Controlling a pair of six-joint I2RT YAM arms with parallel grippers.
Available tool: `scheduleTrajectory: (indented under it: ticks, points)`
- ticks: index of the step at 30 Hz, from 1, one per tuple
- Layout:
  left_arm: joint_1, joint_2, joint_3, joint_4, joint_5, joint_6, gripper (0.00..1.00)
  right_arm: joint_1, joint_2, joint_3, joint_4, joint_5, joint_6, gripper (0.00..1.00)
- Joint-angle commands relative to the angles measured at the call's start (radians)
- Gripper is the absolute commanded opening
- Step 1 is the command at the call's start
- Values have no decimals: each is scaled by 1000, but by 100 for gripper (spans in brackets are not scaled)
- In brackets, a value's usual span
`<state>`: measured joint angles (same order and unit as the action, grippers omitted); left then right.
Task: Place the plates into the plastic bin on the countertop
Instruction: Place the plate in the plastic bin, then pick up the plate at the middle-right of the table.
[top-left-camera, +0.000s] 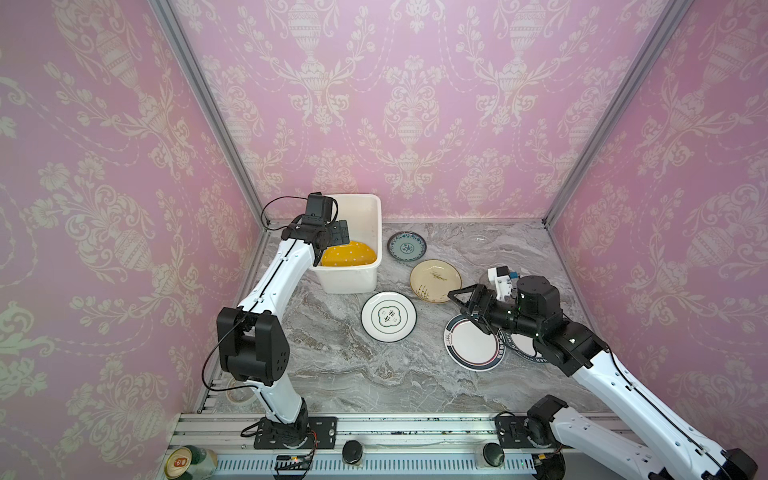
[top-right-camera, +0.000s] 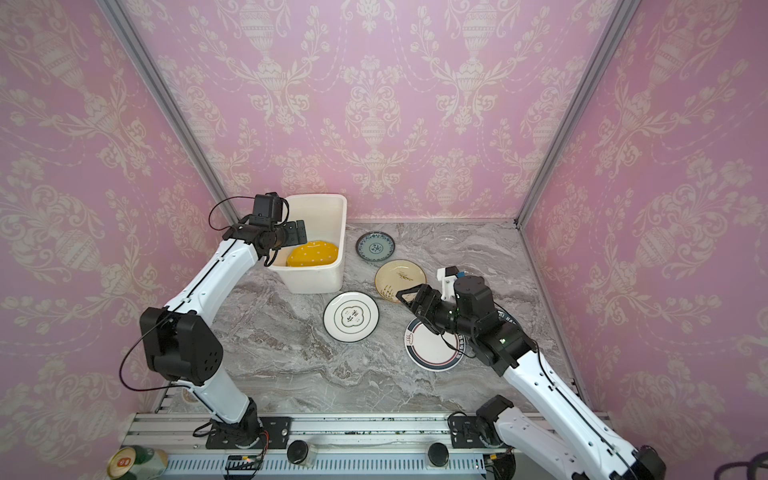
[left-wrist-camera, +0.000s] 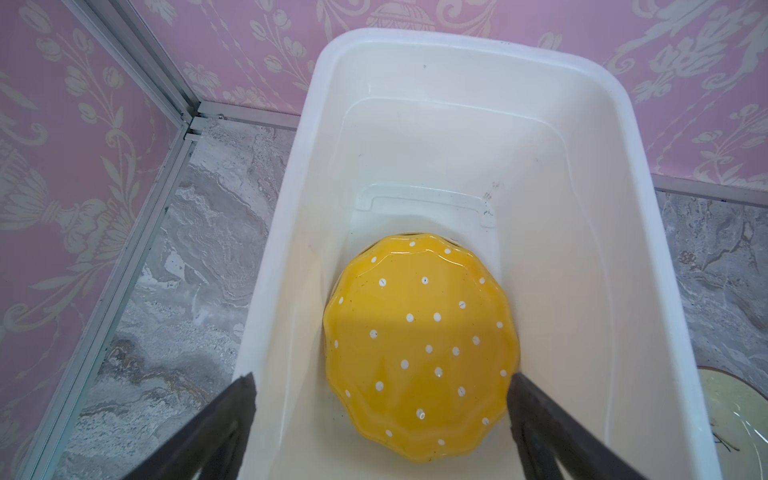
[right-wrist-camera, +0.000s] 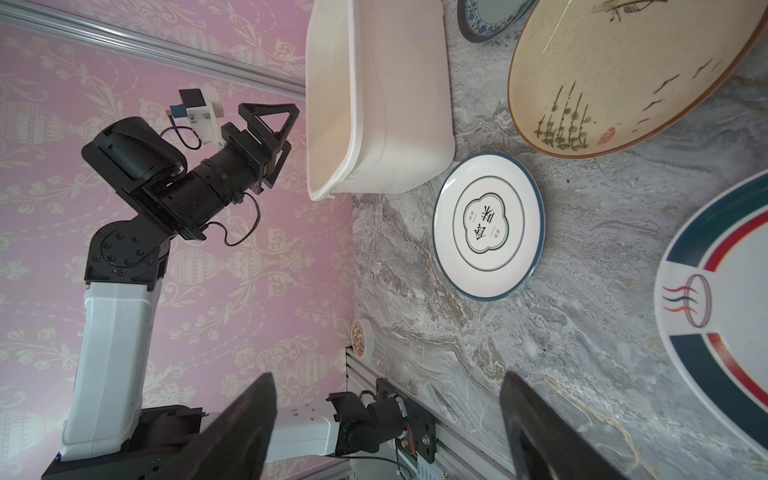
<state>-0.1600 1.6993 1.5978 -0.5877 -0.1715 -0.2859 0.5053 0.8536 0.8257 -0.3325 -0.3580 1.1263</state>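
The white plastic bin (top-left-camera: 379, 232) (top-right-camera: 320, 278) (left-wrist-camera: 561, 249) stands at the back left of the countertop (top-left-camera: 353, 374). A yellow dotted plate (top-left-camera: 349, 254) (left-wrist-camera: 419, 349) leans inside it. Above that plate my left gripper (top-left-camera: 338, 237) (left-wrist-camera: 380, 380) hangs open and empty. On the countertop lie a teal patterned plate (top-left-camera: 406, 246), a cream plate (top-left-camera: 435, 279) (right-wrist-camera: 623, 75), a green-rimmed white plate (top-left-camera: 388, 316) (right-wrist-camera: 488, 224) and a navy-and-red-rimmed plate (top-left-camera: 471, 347) (right-wrist-camera: 727, 311). My right gripper (top-left-camera: 465, 309) (right-wrist-camera: 386, 382) hovers open between the last two, holding nothing.
Another dark-rimmed plate (top-left-camera: 523, 345) is mostly hidden under my right arm. A tape roll (top-left-camera: 241, 392) (right-wrist-camera: 361, 338) lies by the left arm's base. The aluminium rail (top-left-camera: 395, 428) runs along the front, with a can (top-left-camera: 183, 461) at its left end. Pink walls close three sides.
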Motion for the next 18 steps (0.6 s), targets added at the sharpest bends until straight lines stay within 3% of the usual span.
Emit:
scheduleTrajectory:
  ticks: [1, 10, 18]
  points:
    - [-13, -85, -29, 31, -12, -2, 97, -5, -22, 48, -37, 21, -14, 85]
    - [-30, -433, -242, 209, 113, 19, 99, -4, -63, 127, -255, 65, -102, 85]
    - [-31, -690, -424, 185, 283, 39, 99, -6, -76, 220, -458, 110, -205, 86]
